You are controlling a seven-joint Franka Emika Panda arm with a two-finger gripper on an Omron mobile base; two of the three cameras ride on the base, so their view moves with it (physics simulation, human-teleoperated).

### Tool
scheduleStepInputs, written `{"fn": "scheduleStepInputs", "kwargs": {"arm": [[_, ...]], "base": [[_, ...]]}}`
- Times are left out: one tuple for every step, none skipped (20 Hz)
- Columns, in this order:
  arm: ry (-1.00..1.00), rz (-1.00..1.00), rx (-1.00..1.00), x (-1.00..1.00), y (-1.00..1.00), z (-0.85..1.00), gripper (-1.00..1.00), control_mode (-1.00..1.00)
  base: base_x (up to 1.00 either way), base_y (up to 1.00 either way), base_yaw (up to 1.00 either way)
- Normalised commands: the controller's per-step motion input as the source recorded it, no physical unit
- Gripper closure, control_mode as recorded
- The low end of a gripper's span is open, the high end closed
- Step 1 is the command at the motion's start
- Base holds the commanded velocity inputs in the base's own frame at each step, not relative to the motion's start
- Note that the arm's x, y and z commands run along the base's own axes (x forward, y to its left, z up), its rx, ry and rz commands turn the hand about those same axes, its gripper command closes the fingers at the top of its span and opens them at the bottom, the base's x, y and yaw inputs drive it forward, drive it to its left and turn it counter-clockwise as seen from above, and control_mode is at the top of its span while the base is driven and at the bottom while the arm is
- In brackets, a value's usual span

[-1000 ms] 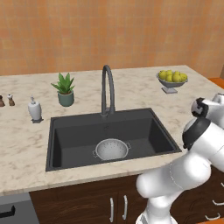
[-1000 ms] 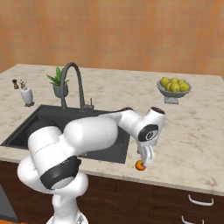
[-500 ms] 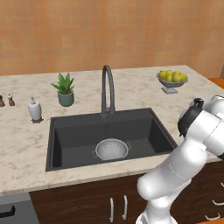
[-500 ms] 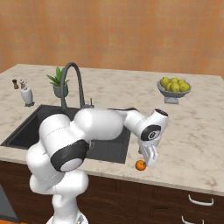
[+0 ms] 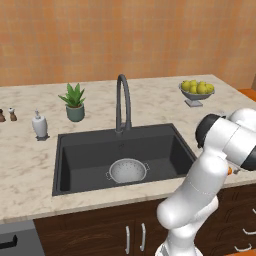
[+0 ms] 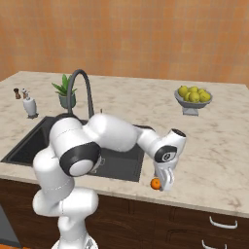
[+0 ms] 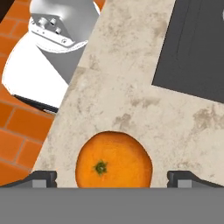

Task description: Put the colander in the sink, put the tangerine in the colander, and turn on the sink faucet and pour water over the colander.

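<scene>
The tangerine (image 7: 113,159), small and bright orange, lies on the marble counter near its front edge, right of the sink (image 6: 121,163). My gripper (image 7: 114,177) is open and points down over the fruit, one fingertip (image 7: 41,177) on each side, not touching it. From the right base view the gripper (image 6: 163,184) hangs right beside the tangerine (image 6: 155,183). The silvery colander (image 5: 127,171) sits upright on the floor of the dark sink (image 5: 75,165), below the tall gooseneck faucet (image 5: 122,102). No water runs.
A grey footed bowl of yellow-green fruit (image 6: 193,97) stands at the back right. A potted plant (image 5: 75,102), a white soap dispenser (image 5: 39,125) and two small shakers (image 5: 7,115) stand left of the faucet. The counter's front edge is just beside the tangerine.
The arm has folded further to the right and the hand has sunk a little lower around the tangerine. The jaws stay open; the tangerine and colander have not moved.
</scene>
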Motion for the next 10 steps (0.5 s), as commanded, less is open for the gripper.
{"fn": "scheduleStepInputs", "kwargs": {"arm": [[0.0, 0.0, 0.0, 0.0, 0.06, -0.24, -1.0, -1.0], [0.0, 0.0, 0.0, 0.0, 0.0, -0.19, -1.0, -1.0], [0.0, 0.0, 0.0, 0.0, 0.0, -0.13, -1.0, -1.0], [0.0, 0.0, 0.0, 0.0, 0.0, -0.16, -1.0, -1.0], [0.0, 0.0, 0.0, 0.0, 0.0, -0.23, -1.0, -1.0], [0.0, 0.0, 0.0, 0.03, 0.0, -0.18, -1.0, -1.0], [0.0, 0.0, 0.0, 0.04, 0.07, -0.18, -1.0, -1.0], [0.0, 0.0, 0.0, 0.02, 0.15, -0.12, -1.0, -1.0], [0.0, 0.0, 0.0, 0.0, 0.17, -0.11, -1.0, -1.0], [0.0, 0.0, 0.0, 0.0, 0.16, -0.13, -1.0, -1.0]], "base": [[0.0, 0.0, 0.0], [0.0, 0.0, 0.0], [0.0, 0.0, 0.0], [0.0, 0.0, 0.0], [0.0, 0.0, 0.0], [0.0, 0.0, 0.0], [0.0, 0.0, 0.0], [0.0, 0.0, 0.0], [0.0, 0.0, 0.0], [0.0, 0.0, 0.0]]}}
